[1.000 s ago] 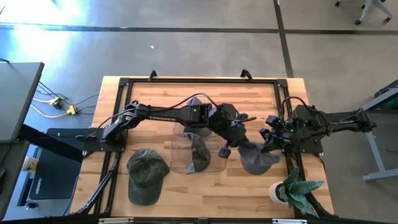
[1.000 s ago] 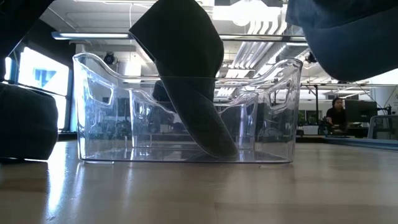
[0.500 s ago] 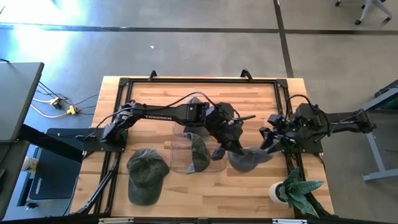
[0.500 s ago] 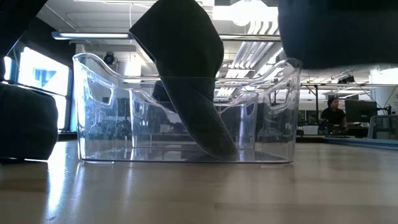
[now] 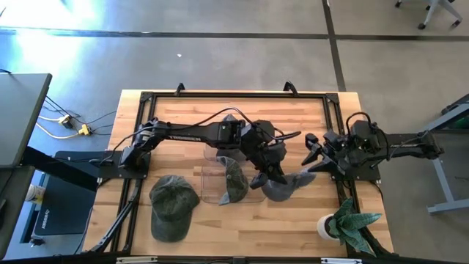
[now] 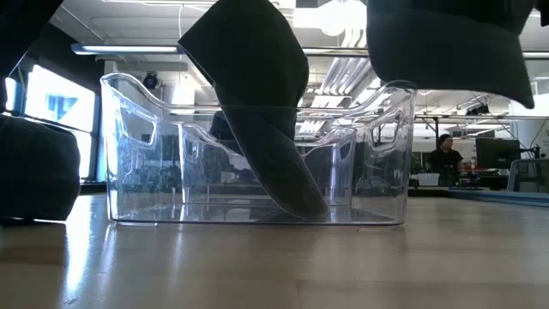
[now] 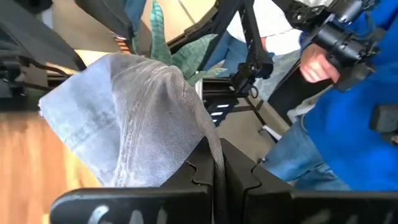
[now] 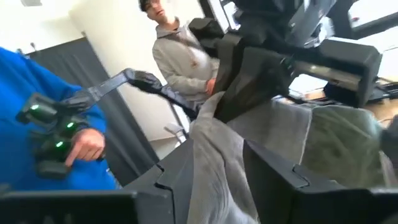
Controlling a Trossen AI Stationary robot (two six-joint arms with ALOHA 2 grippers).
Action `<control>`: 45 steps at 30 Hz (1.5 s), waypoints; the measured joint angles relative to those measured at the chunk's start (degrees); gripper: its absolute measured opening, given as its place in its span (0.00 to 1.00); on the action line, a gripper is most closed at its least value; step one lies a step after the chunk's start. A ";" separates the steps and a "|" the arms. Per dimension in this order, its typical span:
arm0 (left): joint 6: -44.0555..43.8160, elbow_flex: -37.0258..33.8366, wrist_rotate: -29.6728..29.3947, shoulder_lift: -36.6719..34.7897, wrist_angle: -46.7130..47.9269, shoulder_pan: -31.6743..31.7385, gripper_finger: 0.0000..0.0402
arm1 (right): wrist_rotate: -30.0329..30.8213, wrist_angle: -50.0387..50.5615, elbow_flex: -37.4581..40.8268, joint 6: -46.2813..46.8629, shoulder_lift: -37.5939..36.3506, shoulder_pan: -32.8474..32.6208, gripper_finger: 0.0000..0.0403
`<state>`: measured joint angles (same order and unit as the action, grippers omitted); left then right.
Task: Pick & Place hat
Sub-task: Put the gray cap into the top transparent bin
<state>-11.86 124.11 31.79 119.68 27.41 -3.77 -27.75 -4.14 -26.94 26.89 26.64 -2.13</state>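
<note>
Grey hat [image 5: 282, 188] hangs above the table [image 5: 308, 110], just right of the clear bin [image 5: 220, 183], held between both arms.

Left gripper [image 5: 272, 174] reaches across from the left over the bin's right end. Its fingers [image 7: 200, 167] are pinched together on a fold of the grey hat; the cloth bulges up out of the narrow gap.

Right gripper [image 5: 314, 163] sits just right of the hat, at its right edge. In the right wrist view its fingers [image 8: 179, 168] stand spread, with the hat's grey cloth [image 8: 214, 162] lying between them, not squeezed.

Low view: the hat's dark underside [image 6: 442, 43] hangs clear of the tabletop, above the bin's right corner.

Dark hat [image 5: 234, 180] stands tilted inside the bin. Green hat [image 5: 172, 205] lies on the table left of the bin. Potted plant [image 5: 344, 220] at the near right corner.

Person in a blue top [image 7: 348, 118] stands beyond the table.
</note>
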 joint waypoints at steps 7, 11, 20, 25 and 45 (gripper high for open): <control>-2.43 0.00 0.96 0.00 3.78 -0.01 0.00 | -3.18 1.41 0.44 0.89 1.41 -0.13 0.37; -2.60 -0.04 0.60 -1.38 10.14 0.32 0.00 | -5.08 1.77 0.48 -1.11 4.31 -0.33 0.51; -5.25 0.02 -0.71 -1.38 11.09 2.02 0.00 | 18.44 11.56 -3.77 -17.88 8.44 -7.36 0.60; -5.37 0.00 -0.78 -1.36 8.62 1.91 0.00 | 22.87 19.35 -10.29 -19.87 10.83 -10.84 0.58; -4.94 0.00 5.30 -1.92 -6.40 1.91 0.02 | 5.70 23.13 -23.42 0.90 18.25 -17.66 0.01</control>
<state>-16.81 124.11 37.08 117.75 21.02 -1.87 -22.05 18.99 -50.35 27.79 44.88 -19.79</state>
